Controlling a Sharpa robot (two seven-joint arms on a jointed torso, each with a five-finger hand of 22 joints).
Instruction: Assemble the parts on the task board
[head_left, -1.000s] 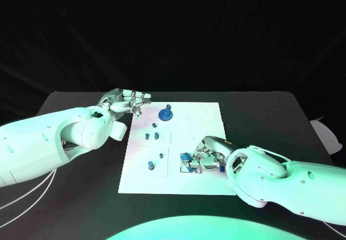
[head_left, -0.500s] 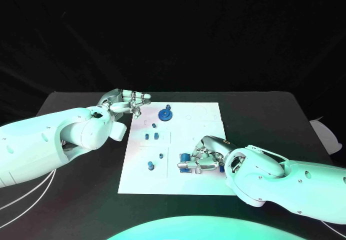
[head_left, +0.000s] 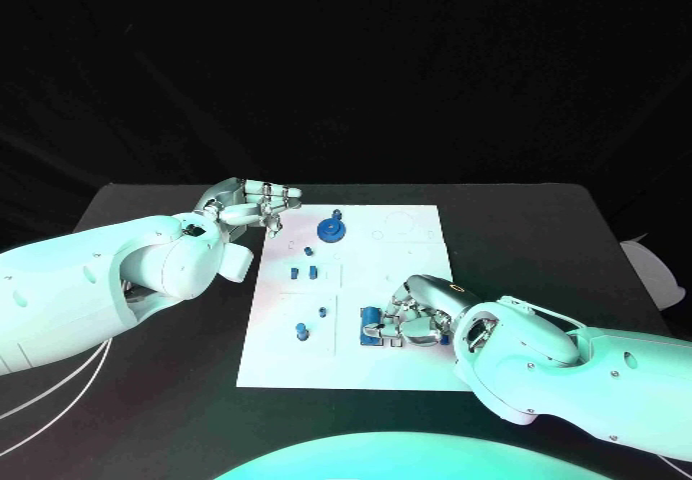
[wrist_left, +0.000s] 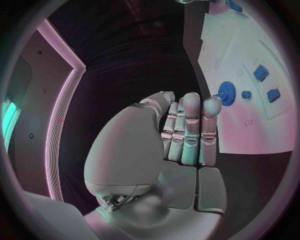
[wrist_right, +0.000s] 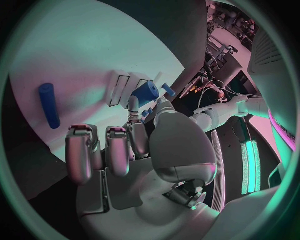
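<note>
Right hand (head_left: 411, 318) sits low on the task board (head_left: 346, 350), lower centre-right of the head frame; fingers curled down over a blue part (head_left: 374, 318); in the right wrist view the hand (wrist_right: 134, 150) has thumb and a fingertip closed against a blue block (wrist_right: 145, 93) at a white rectangular pocket of the board; reads as a pinch on that block. A blue cylinder (wrist_right: 49, 105) lies flat on the board in the same view, well apart from the fingers.

Left hand (head_left: 257, 205) hovers at the upper-left corner of the board, upper left of centre in the head frame; in the left wrist view the hand (wrist_left: 181, 135) has fingers drawn together and bent in, nothing between them; part open, empty.

Outward on the board, head view: blue gear (head_left: 330, 231) near the top centre, with a small blue peg (head_left: 336, 213) just above it; two small blue pieces (head_left: 303, 270) side by side in the middle; two blue pieces (head_left: 302, 330) in the lower left part; the gear (wrist_left: 225, 93) also shows in the left wrist view, just beyond the fingertips; board lies on the black table (head_left: 534, 230).
</note>
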